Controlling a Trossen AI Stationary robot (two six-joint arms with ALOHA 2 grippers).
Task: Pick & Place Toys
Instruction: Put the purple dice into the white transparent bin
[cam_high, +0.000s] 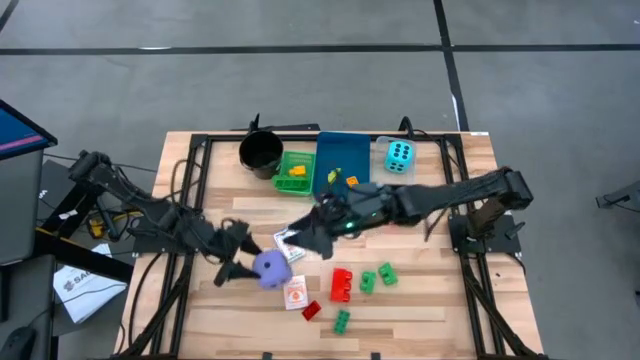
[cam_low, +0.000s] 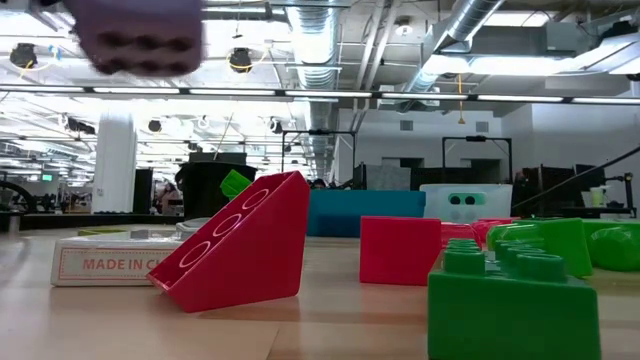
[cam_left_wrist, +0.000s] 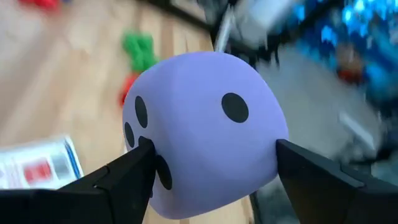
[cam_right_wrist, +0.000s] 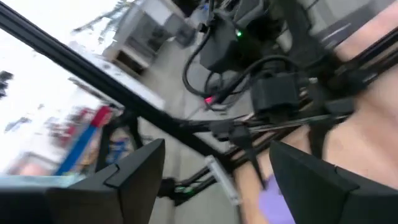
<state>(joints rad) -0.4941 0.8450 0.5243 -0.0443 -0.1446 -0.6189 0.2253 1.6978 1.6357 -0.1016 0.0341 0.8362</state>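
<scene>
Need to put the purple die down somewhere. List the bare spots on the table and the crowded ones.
Bare wood right of the green bricks, and in front of the card pack toward the near edge. Crowded: the middle, where the right gripper meets the left gripper holding the purple die, plus the trays behind.

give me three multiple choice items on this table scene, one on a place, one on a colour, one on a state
1. Where is the cyan die?
A. in the clear tray at the back
B. in the black cup
C. on the floor

2. What colour is the die between the left gripper's fingers?
A. cyan
B. purple
C. red

3. How is the purple die now?
A. lying on the table
B. lifted clear of the table
C. inside the green tray

Key: 1 A, the high view shows it in the clear tray beside the blue tray. 2 B, the left wrist view shows purple. 3 B, the low view shows it up in the air.
</scene>
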